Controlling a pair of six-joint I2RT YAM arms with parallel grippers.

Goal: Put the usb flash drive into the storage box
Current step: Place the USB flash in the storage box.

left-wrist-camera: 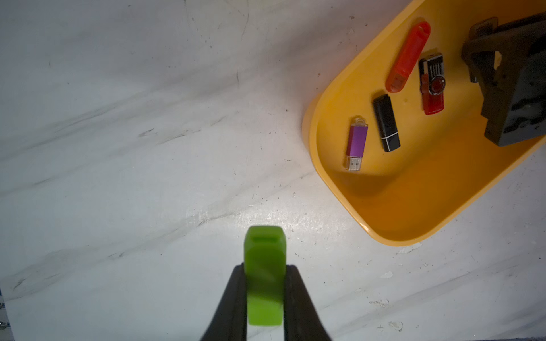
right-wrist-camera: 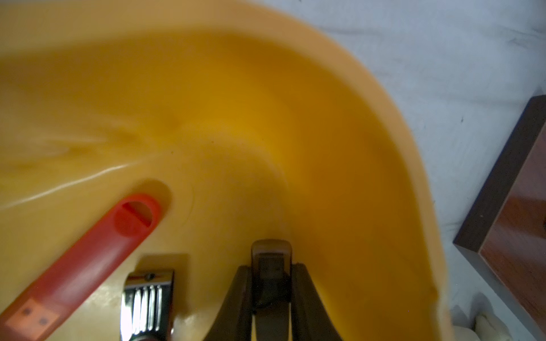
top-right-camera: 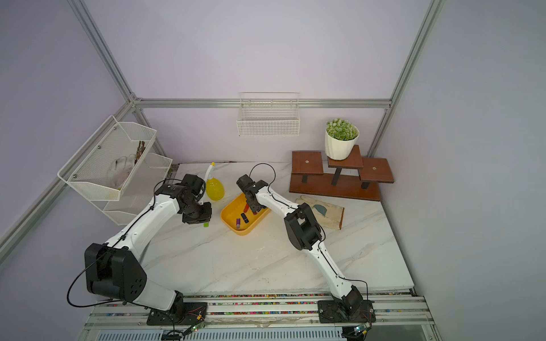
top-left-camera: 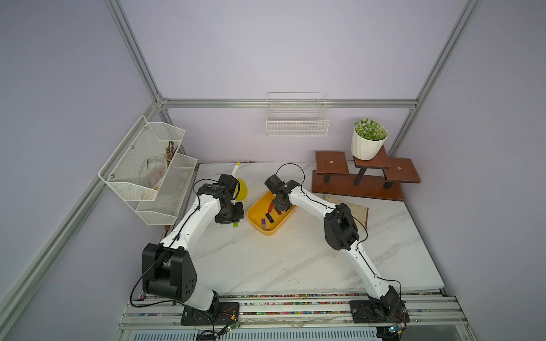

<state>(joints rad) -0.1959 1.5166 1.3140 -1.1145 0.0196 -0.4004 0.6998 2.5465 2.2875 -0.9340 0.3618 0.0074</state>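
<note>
Left claw [left-wrist-camera: 265,267] clamped a green flash drive [left-wrist-camera: 265,251], yellow box [left-wrist-camera: 399,212] to its upper right.
Right claw [right-wrist-camera: 271,267] pinched a dark drive [right-wrist-camera: 271,254] inside.

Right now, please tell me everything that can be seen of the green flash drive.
The green flash drive is a small block, plastic by its look, with rounded edges and a slot in its free end. The black jaws of the left gripper clamp its two long sides. It is over the white table, outside the yellow storage box and near its rim. It does not touch the table.
</note>
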